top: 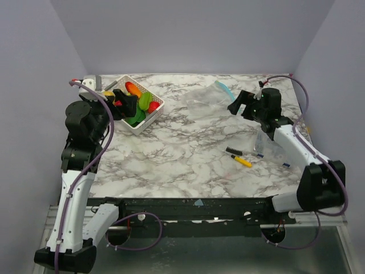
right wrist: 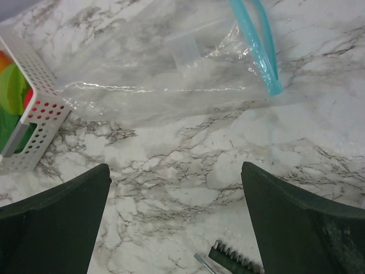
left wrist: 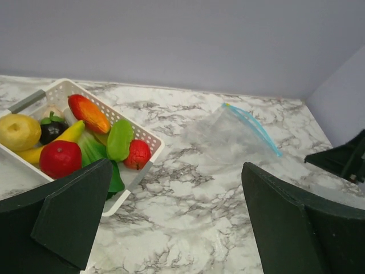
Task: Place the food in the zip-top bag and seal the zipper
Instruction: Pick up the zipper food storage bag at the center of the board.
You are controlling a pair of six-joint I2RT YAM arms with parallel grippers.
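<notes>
Both gape wide, empty: left gripper (left wrist: 177,171) near the food (left wrist: 60,158), right gripper (right wrist: 174,171) near the zip-top bag (right wrist: 159,63).

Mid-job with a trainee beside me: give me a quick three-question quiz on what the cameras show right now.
1. True or false: some of the food already lies in the zip-top bag.
2. Fill in: the right gripper, looking down on the zipper, has its jaws ___.
3. The left gripper is closest to: A the white basket; B the zip-top bag; C the right gripper.
Key: 1 false, all the visible food sits in the basket; 2 open; 3 A.
</notes>
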